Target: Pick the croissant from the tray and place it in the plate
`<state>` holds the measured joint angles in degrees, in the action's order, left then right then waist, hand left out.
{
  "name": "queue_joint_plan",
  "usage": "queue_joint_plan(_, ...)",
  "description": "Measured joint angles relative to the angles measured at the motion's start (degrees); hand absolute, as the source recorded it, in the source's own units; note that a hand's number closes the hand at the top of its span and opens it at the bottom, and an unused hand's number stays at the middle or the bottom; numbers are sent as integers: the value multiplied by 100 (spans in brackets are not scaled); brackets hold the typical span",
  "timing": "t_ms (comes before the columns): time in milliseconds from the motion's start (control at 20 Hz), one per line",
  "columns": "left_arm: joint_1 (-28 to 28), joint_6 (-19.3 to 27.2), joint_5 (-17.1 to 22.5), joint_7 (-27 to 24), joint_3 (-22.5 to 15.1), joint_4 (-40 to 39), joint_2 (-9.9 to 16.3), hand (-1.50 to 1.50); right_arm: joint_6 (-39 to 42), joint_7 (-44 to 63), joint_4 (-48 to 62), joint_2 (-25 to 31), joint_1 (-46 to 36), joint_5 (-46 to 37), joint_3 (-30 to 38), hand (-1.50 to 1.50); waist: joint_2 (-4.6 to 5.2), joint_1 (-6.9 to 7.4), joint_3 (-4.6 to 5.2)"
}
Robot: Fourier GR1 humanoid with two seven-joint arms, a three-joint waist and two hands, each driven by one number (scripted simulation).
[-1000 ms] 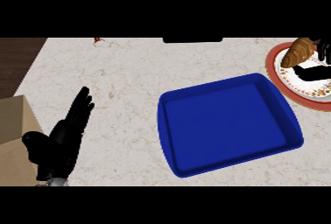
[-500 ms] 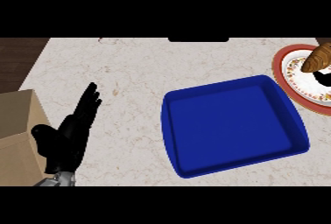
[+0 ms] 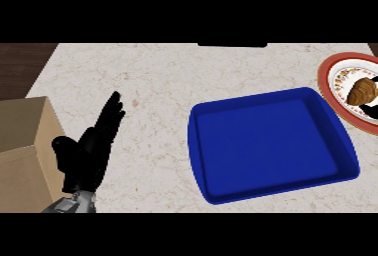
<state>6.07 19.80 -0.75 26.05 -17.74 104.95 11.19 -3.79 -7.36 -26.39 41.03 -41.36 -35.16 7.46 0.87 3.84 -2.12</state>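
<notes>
I see a pale speckled stone counter [image 3: 170, 85] filling most of the view. Dark wood floor [image 3: 22, 65] shows beyond its left edge, and a tan box [image 3: 22, 150] sits there too.

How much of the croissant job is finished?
Nearly all of it. The croissant is out of the blue tray and lies on the plate at the right edge. The left hand rests open, holding nothing. The right hand is mostly out of view, so whether it has let go is unclear.
</notes>
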Motion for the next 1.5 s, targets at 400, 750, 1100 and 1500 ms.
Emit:
queue_joint_plan(400,28,-19,-92,-11,10,-96,-114,0,780,-836,662,163,-161,90,56,-150,-10,19,5)
queue_joint_plan(750,19,20,-127,14,79,-225,-254,0,1211,-1928,863,136,-363,1250,1150,-150,-24,-112,13)
queue_joint_plan(1100,19,-49,-133,-85,146,-292,-327,0,2035,-2346,1289,435,-364,2092,1983,-150,-24,-111,17)
queue_joint_plan(1500,102,-129,-159,-139,205,-434,-458,0,2648,-2994,1512,532,-57,2304,2200,-150,-8,-70,26)
